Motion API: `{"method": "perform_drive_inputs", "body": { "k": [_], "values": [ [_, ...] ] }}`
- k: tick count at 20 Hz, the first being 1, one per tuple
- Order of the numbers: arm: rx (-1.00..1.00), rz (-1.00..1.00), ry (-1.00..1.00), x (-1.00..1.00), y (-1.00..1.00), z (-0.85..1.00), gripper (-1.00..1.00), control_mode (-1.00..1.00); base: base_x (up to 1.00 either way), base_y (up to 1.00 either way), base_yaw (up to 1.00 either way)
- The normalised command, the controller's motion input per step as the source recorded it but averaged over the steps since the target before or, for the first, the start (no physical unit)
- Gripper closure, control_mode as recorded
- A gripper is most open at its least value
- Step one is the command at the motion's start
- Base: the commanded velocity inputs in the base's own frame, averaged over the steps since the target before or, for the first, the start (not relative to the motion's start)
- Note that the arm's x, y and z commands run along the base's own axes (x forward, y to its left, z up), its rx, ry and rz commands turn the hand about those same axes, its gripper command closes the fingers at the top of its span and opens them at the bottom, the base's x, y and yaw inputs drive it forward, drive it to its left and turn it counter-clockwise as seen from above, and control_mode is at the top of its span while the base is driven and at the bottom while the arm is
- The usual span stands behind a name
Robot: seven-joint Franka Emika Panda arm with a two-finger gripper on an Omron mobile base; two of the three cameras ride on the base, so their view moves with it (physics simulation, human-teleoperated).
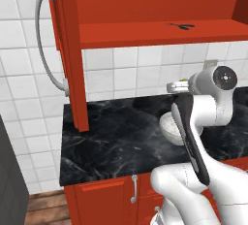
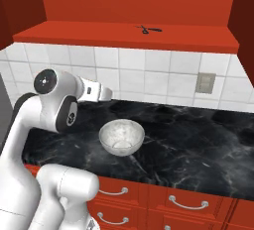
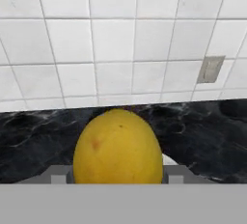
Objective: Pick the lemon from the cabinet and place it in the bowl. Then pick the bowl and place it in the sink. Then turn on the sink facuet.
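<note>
The yellow lemon (image 3: 118, 146) sits between my fingertips, and my gripper (image 3: 117, 179) is shut on it. In the left base view a sliver of the lemon (image 1: 183, 80) shows at the gripper (image 1: 175, 87), which hangs above the counter, below the red cabinet's shelf (image 1: 155, 32). The white marbled bowl (image 2: 121, 137) stands upright and empty on the black counter, below and slightly right of the gripper (image 2: 106, 94). My arm hides part of the bowl (image 1: 168, 126) in the left base view. The sink and faucet are out of view.
The cabinet's open door, with its curved grey handle (image 1: 42, 49), juts out at the left. A small black object (image 2: 147, 29) lies on the shelf. The tiled wall has a grey outlet (image 2: 205, 83). Red drawers (image 2: 188, 201) run under the black marble counter (image 2: 198, 140).
</note>
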Motion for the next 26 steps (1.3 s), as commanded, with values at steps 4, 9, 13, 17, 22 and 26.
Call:
{"method": "perform_drive_inputs", "body": {
  "k": [4,9,13,17,22,26],
  "values": [
    [0.0,0.0,0.16,0.24,-0.27,-0.97,1.0,-1.0,0.0,0.0,0.0],
    [0.0,0.0,0.15,0.38,-0.34,-0.79,1.0,-1.0,0.0,0.0,0.0],
    [0.0,0.0,0.11,0.39,-0.33,-0.73,1.0,-1.0,0.0,0.0,0.0],
    [0.0,0.0,0.07,0.24,-0.33,-0.62,1.0,-1.0,0.0,0.0,0.0],
    [0.0,0.0,0.08,0.3,-0.19,-0.48,1.0,-1.0,0.0,0.0,0.0],
    [0.0,0.0,0.06,0.23,-0.03,-0.31,1.0,-1.0,0.0,0.0,0.0]
  ]
}}
